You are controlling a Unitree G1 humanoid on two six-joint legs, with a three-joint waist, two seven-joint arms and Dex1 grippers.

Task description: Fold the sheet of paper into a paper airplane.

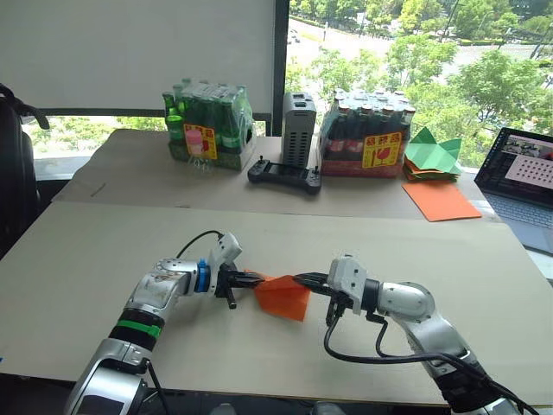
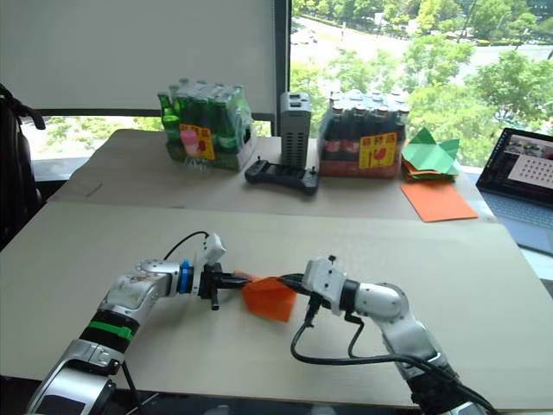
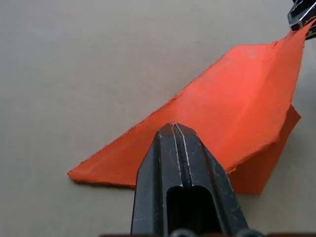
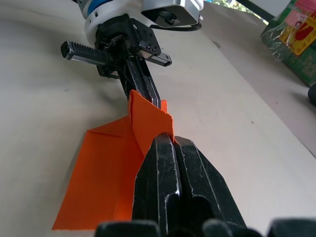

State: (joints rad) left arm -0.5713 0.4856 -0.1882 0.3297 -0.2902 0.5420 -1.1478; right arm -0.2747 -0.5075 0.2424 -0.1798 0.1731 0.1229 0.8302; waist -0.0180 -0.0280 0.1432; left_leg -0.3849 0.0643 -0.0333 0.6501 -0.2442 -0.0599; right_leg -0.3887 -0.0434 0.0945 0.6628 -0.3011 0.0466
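In the lower middle of the head views, the left end effector [image 1: 244,279] and the right end effector [image 1: 313,279] face each other, each with its black fingers pressed together on opposite ends of the sheet of paper [image 1: 282,296]. Held this way, the sheet seems held down at the counter [image 1: 104,259] by the left gripper while the right one raises one edge, probably to set or sharpen a crease. The paper is bright orange, already a layered, pointed wedge with crease lines and slightly ragged edges. Farther back, upper right, lie a larger orange sheet [image 1: 441,201] and green paper shapes [image 1: 432,154].
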